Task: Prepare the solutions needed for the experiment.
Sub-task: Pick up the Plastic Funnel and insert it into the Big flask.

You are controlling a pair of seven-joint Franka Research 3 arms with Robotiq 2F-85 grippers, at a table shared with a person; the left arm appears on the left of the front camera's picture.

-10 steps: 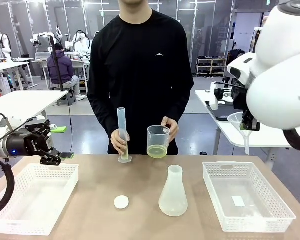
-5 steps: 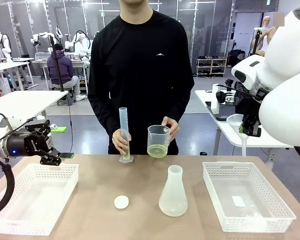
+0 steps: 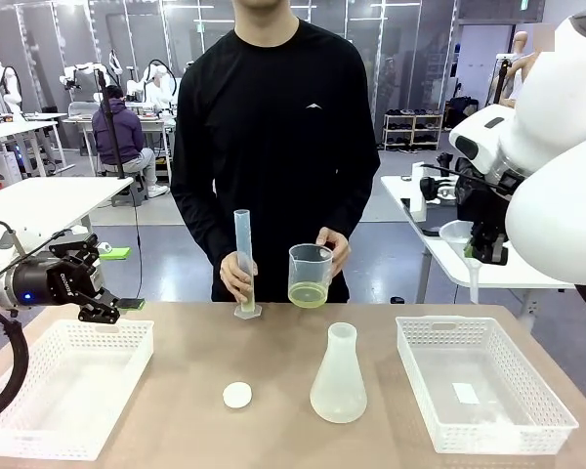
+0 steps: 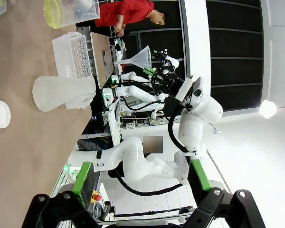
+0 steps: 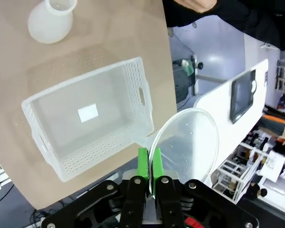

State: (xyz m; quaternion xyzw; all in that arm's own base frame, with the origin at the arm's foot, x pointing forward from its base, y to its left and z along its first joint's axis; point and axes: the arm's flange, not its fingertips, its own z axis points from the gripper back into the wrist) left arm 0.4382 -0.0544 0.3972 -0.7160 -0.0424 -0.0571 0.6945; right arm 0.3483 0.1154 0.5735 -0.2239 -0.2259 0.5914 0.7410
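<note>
The solution (image 3: 308, 295) is a shallow pale yellow-green layer in a clear beaker (image 3: 310, 276) that the person holds above the far table edge. It also shows through the beaker (image 4: 66, 12) in the left wrist view. The person's other hand steadies a tall graduated cylinder (image 3: 242, 262) standing on the table. A whitish conical flask (image 3: 339, 376) stands at mid-table. My right gripper (image 3: 481, 250) hangs high at the right, shut on the rim of a clear funnel (image 3: 461, 240), with its green pads (image 5: 143, 164) pinching the funnel (image 5: 185, 142). My left gripper (image 3: 117, 278) hovers open over the left basket.
A white perforated basket (image 3: 63, 391) sits at the left front and another (image 3: 483, 386) at the right front, with a white slip in it. A small white round cap (image 3: 237, 395) lies left of the flask (image 5: 50, 21). The person stands at the far edge.
My right arm has swung its wrist a little, and the funnel has barely shifted. The cylinder has moved slightly to the right. My left arm is still.
</note>
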